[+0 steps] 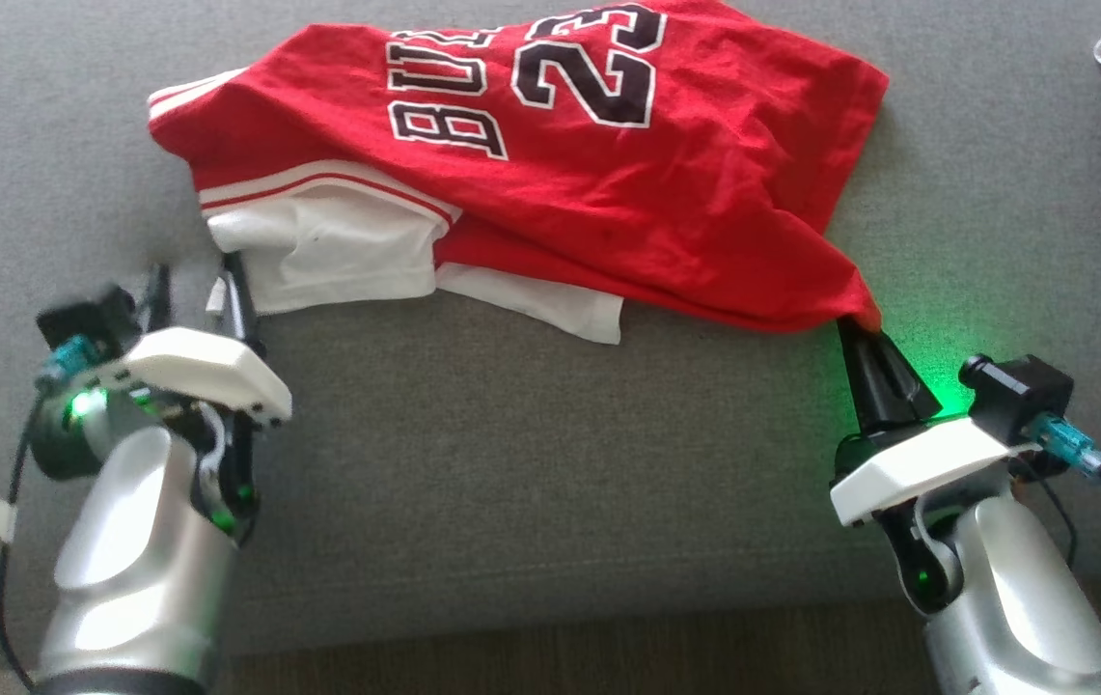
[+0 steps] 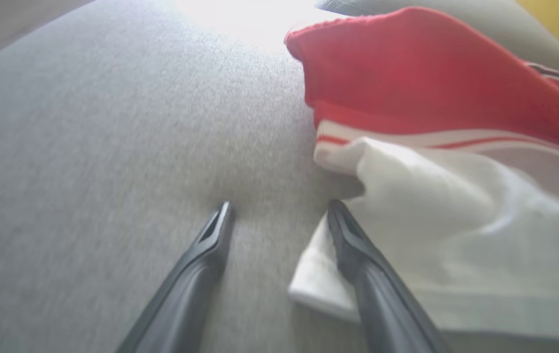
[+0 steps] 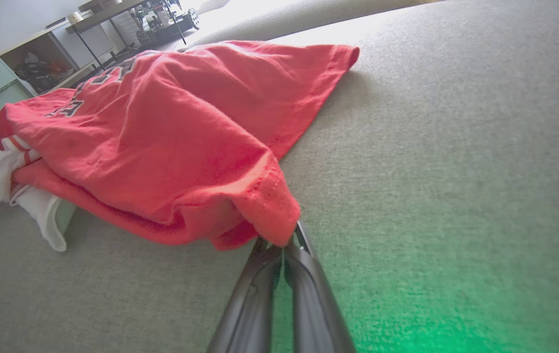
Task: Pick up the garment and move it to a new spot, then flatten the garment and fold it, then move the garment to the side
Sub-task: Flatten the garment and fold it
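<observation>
Right gripper: jaws clamped on the garment, its 4 o'clock corner.
Left gripper: jaws apart at its white 8 o'clock edge.

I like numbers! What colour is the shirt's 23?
The garment's 23 is black with white edging; the head view shows it best.

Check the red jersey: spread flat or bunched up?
Bunched: the red jersey lies rumpled, white fabric tucked beneath, one corner pinched by the shut right gripper.
</observation>
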You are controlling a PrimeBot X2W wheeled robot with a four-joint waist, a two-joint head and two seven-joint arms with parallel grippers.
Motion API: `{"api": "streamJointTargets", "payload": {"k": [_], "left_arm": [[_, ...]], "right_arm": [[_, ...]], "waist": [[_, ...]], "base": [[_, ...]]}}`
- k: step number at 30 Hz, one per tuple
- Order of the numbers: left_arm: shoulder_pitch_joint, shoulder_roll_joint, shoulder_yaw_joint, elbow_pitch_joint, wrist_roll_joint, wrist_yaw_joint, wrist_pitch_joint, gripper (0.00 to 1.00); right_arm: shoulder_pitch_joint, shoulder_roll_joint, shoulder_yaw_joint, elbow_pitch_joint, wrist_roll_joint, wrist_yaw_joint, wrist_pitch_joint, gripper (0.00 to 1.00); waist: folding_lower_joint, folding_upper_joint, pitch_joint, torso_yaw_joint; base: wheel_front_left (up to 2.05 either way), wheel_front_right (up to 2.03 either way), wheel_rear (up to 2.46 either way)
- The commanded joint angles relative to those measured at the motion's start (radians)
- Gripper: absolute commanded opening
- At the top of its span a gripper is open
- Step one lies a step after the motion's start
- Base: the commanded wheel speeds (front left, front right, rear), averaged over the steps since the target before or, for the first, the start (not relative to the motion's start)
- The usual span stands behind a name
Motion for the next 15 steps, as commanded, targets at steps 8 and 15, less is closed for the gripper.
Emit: {"api": "streamJointTargets", "payload": {"k": [8, 15], "left_arm": [[-0.014, 0.029, 0.033, 0.127, -0.031, -0.029, 0.038, 1.0], [0.089, 0.025, 0.038, 0.041, -0.042, -0.019, 0.01, 1.0]], "right_arm": [[-0.009, -0.003, 0.029, -0.03, 0.03, 0.0, -0.006, 0.0], [0.005, -0.003, 0.019, -0.033, 0.036, 0.0, -0.006, 0.0]], "waist": [[-0.0001, 0.0, 0.005, -0.028], [-0.0001, 0.0, -0.017, -0.028]], "base": [[0.0, 0.0, 0.0], [0.0, 0.0, 0.0]]}}
